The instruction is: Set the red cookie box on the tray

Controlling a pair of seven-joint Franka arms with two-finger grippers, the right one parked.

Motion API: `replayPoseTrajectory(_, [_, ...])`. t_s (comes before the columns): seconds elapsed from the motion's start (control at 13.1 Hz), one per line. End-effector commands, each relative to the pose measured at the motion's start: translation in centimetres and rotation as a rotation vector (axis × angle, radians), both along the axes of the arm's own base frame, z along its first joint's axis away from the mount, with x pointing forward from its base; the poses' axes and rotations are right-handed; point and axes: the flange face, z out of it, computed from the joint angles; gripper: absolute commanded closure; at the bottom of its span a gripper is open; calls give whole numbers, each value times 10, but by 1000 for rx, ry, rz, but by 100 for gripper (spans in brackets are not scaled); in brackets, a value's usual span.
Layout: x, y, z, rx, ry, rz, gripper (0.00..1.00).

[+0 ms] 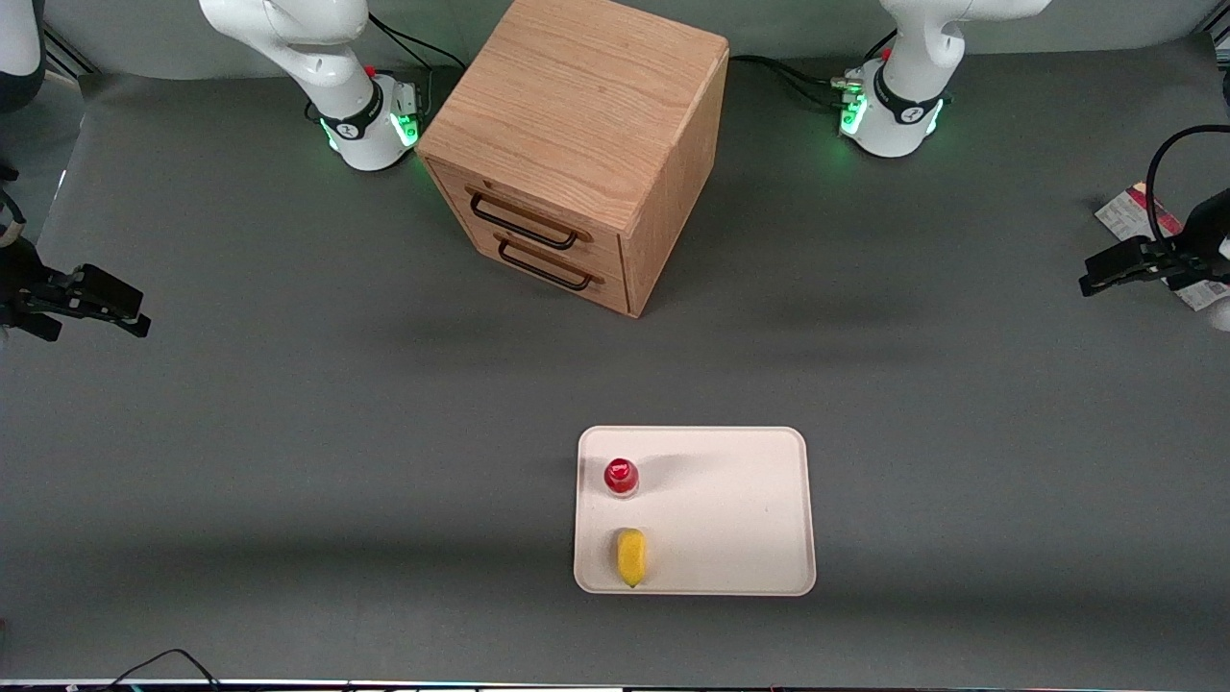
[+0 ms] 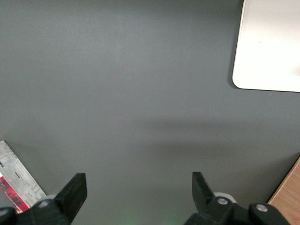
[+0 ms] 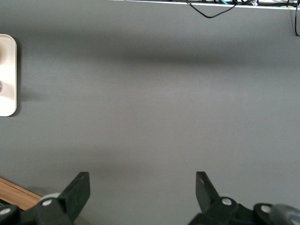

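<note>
Only one red cookie box (image 1: 1132, 217) is seen, lying flat on the table (image 1: 288, 432) far below and to one side of the gripper (image 1: 1095, 272), whose fingers (image 2: 75, 190) are spread wide and hold nothing. One tray (image 1: 740, 509) lies well apart, nearer the front camera, carrying one red-capped bottle (image 1: 621, 476) and one yellow fruit (image 1: 630, 556).

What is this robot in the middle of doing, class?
The working arm's gripper hangs open high above and to one side of the red cookie box, which lies flat on the table at the working arm's end, partly hidden under the arm. Nothing is gripped yet. The tray, nearer the front camera than the wooden drawer cabinet, already carries a small red-capped bottle and a yellow object, with bare space beside them.
</note>
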Motion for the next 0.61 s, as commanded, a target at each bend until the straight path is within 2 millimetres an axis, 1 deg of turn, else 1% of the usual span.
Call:
replayPoseTrajectory(0.0, [0,0,2,12,9,14,0])
replayPoseTrajectory(0.08, [2,3,0,16,9,5,0])
replayPoseTrajectory(0.15, [5,8,-7,29,19,12,0])
replayPoseTrajectory(0.23, [8,26,-16,55,34,37,0])
replayPoseTrajectory(0.38, [3,94,-29,103,63,134,0])
replayPoseTrajectory(0.46, [0,128,-37,107,73,133,0])
replayPoseTrajectory(0.53, [-8,168,-44,114,80,137,0])
